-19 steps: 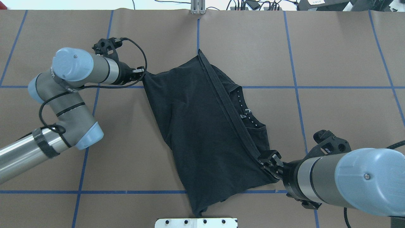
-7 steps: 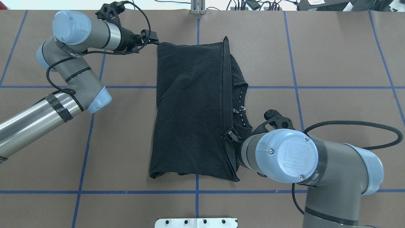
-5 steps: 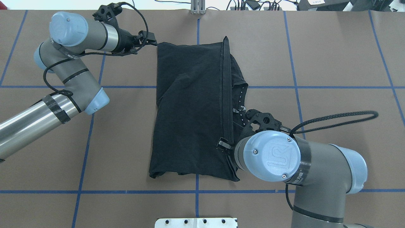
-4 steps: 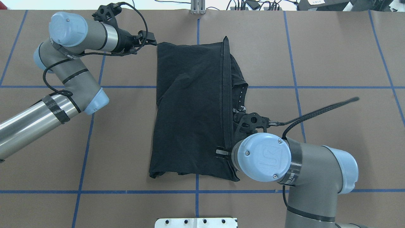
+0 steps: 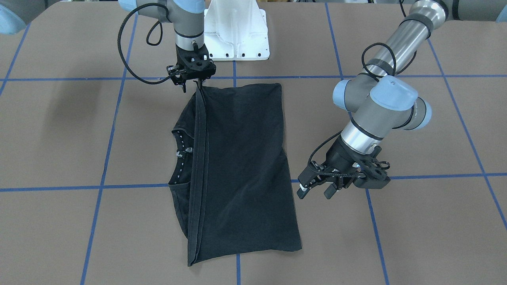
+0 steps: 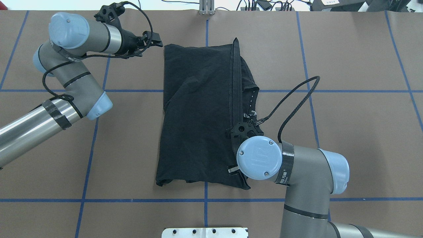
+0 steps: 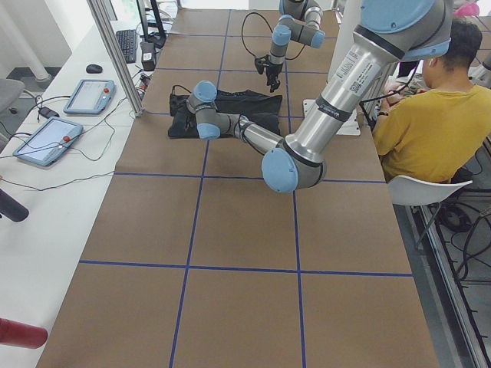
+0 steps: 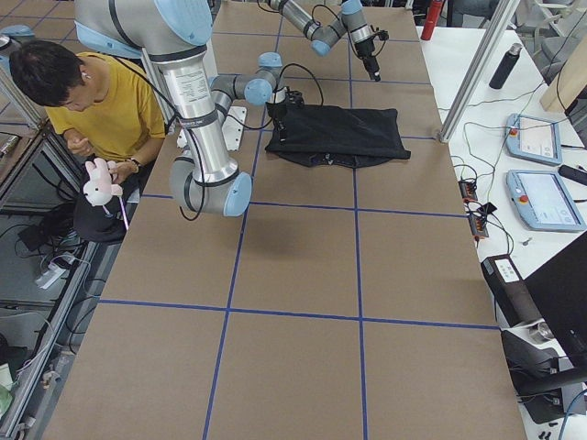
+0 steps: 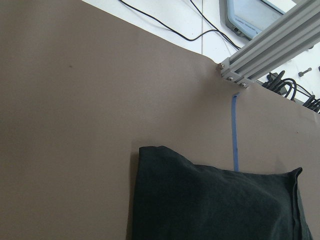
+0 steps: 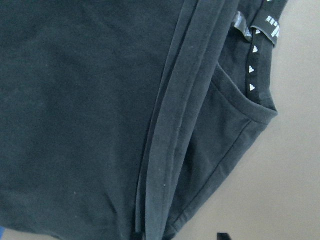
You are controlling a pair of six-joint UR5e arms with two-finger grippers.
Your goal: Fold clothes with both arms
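The black T-shirt lies folded lengthwise and flat on the brown table, also in the overhead view. Its doubled hem runs along one long side, and the collar with small white marks sticks out beside it. The logo is hidden. My left gripper is open and empty, a short gap off the shirt's far left corner. My right gripper points down over the near end of the hem, its fingers apart. Its wrist view shows the hem and collar below.
The white pedestal base stands at the near table edge. An aluminium post stands at the far edge. Blue tape lines grid the table. A person in yellow sits beside the robot. Tablets lie on the side bench.
Both grippers had held the shirt and pulled it straight. The left gripper has let go of the far corner and backed off leftward. The right wrist swung toward the near end of the hem. The shirt lies still.
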